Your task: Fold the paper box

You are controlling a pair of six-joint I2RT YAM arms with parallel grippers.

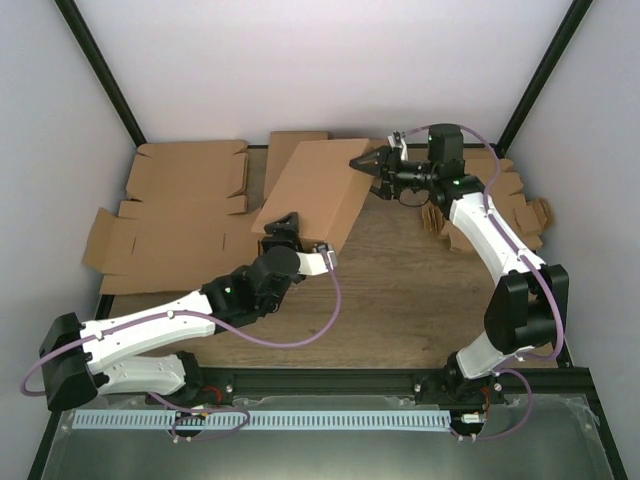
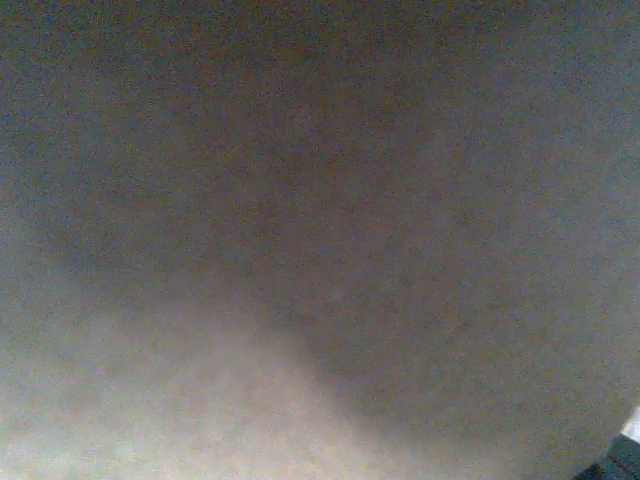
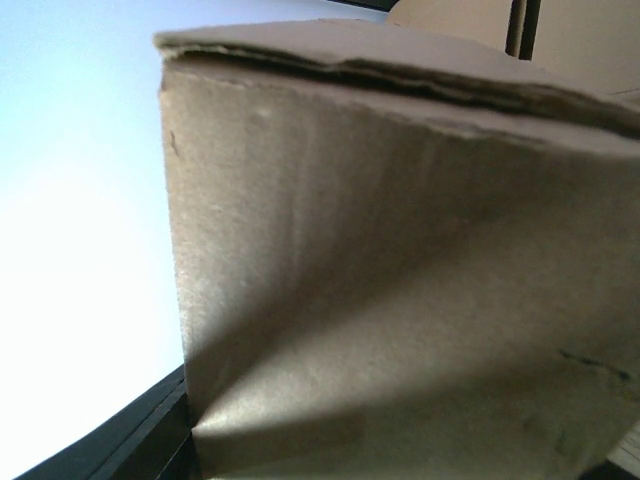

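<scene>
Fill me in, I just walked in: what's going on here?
Two robot arms are working on a brown cardboard box mid-table. It sits tilted, the left hand at its near-left corner, the right hand at its far-right corner. The right hand grips it; whether the left truly does cannot be told. To its left lie flat cardboard blanks.

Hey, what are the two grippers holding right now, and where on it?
The paper box: right gripper at its far right corner, left gripper at its near left corner. The right one clamps the cardboard; whether the left truly does cannot be told.
</scene>
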